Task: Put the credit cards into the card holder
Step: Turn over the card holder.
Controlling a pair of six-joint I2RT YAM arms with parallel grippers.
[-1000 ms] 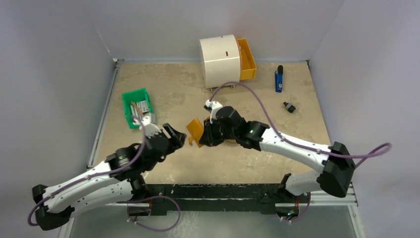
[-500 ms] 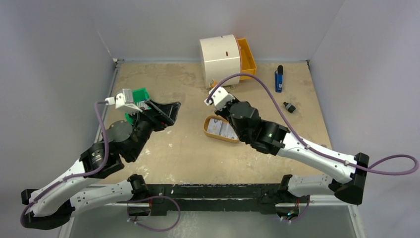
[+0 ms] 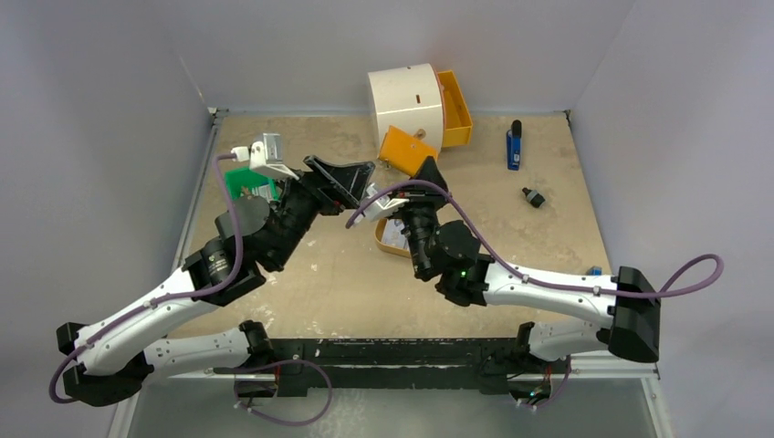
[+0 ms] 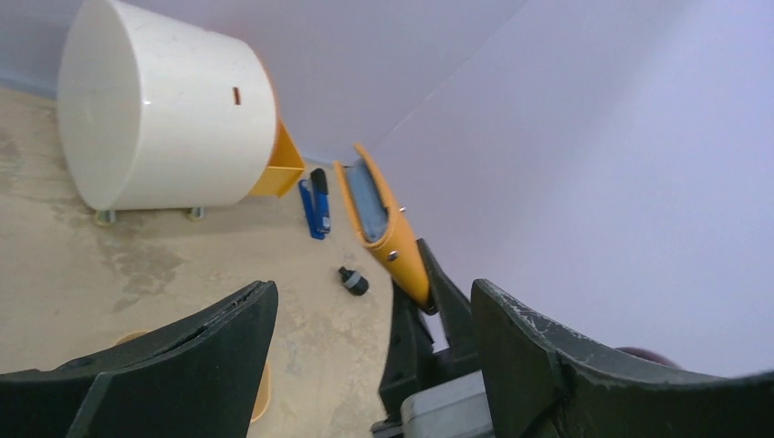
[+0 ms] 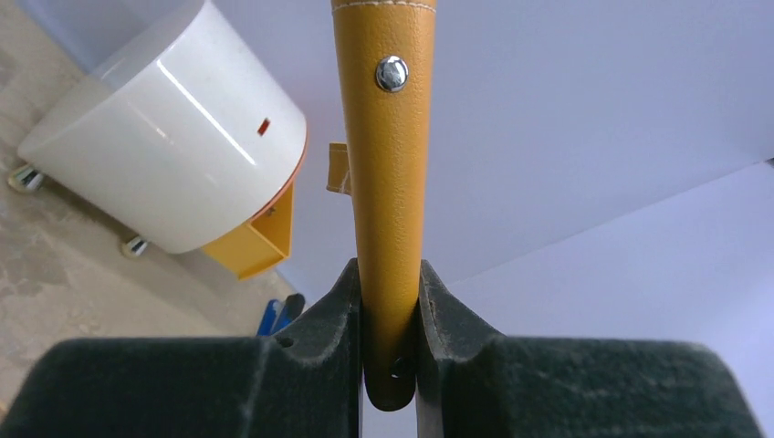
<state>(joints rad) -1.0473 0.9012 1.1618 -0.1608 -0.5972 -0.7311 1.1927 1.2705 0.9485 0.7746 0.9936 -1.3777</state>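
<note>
The orange-tan card holder [image 3: 407, 149] is held up in the air, clamped at one edge by my shut right gripper [image 3: 425, 173]. In the right wrist view it stands upright between the jaws [image 5: 388, 182], with its round snap button [image 5: 392, 73] facing the camera. In the left wrist view the card holder [image 4: 388, 237] gapes slightly and shows a grey-blue inside. My left gripper [image 3: 359, 186] is open and empty, raised just left of the right gripper. Pale credit cards [image 3: 393, 234] lie in the oval tan tray [image 3: 381, 240], mostly hidden under the right arm.
A white round cabinet [image 3: 405, 100] with an open orange drawer [image 3: 454, 108] stands at the back. A green bin [image 3: 239, 182] sits at the left, half hidden by the left arm. A blue object [image 3: 514, 146] and a small black piece [image 3: 533, 196] lie at the right.
The right gripper has lifted the card holder up and back towards the cabinet. The left gripper has risen and moved right, close to the right gripper, still open.
</note>
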